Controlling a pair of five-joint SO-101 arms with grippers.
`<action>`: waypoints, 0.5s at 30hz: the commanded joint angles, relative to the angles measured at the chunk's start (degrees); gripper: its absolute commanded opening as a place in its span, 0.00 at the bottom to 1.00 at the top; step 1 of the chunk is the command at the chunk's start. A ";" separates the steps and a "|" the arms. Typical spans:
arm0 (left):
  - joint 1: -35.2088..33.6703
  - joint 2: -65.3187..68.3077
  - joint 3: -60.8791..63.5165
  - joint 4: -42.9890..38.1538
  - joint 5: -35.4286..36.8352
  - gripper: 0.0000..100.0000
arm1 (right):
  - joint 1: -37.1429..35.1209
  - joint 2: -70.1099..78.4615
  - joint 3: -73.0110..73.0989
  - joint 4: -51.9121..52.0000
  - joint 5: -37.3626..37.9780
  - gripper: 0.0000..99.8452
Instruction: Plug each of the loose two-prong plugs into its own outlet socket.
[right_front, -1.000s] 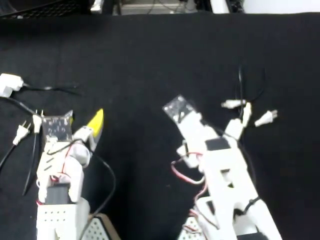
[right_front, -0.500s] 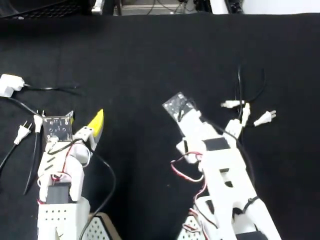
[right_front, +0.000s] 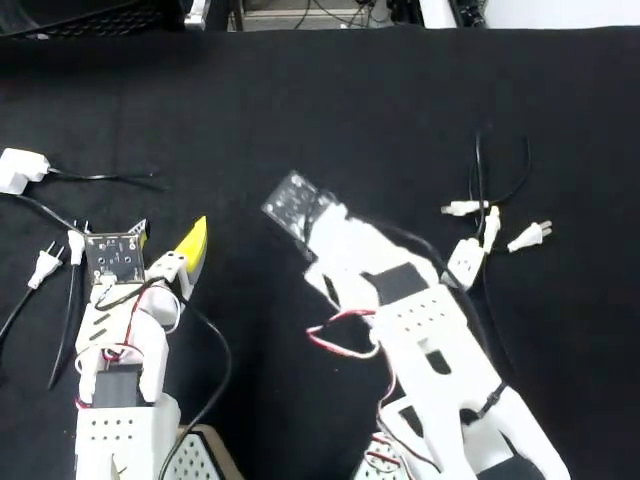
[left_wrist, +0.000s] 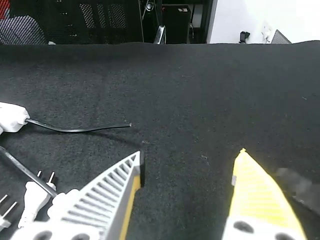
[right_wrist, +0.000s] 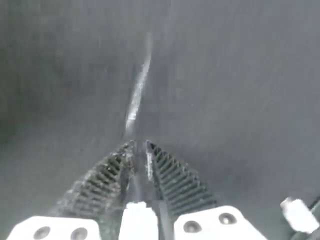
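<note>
Three white plugs (right_front: 460, 208) (right_front: 530, 237) lie at the right on black cords, next to a white socket piece (right_front: 465, 262). Another white socket (right_front: 18, 168) and two more plugs (right_front: 42, 265) (right_front: 75, 245) lie at the far left. My left gripper (left_wrist: 190, 157) stands open over bare cloth, its yellow finger (right_front: 195, 245) to the right of those plugs, which also show as plugs (left_wrist: 37, 187) beside it. My right gripper (right_wrist: 139, 146) is shut with a white piece and its thin cord showing between its fingers. Its arm (right_front: 400, 300) points to the table's middle, away from the right-hand plugs.
Black cloth (right_front: 300, 100) covers the whole table. Thin black cords (right_front: 100, 178) trail from the left socket and loop (right_front: 500, 165) behind the right plugs. A pale streak (right_wrist: 137, 95) runs ahead of my right gripper. Dark equipment stands beyond the far edge.
My right arm has swung left, from beside the right-hand plugs and socket piece toward the table's middle. The left arm and all plugs have stayed put.
</note>
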 joint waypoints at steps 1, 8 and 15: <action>-0.48 0.26 1.01 -1.23 0.09 0.30 | -1.05 0.75 -7.43 -2.99 -0.09 0.01; -0.48 0.26 1.10 -1.32 0.09 0.30 | -1.05 17.80 -16.92 -5.19 -0.09 0.02; -0.31 0.26 1.10 -1.41 0.09 0.30 | -0.88 28.53 -22.81 8.35 -1.05 0.17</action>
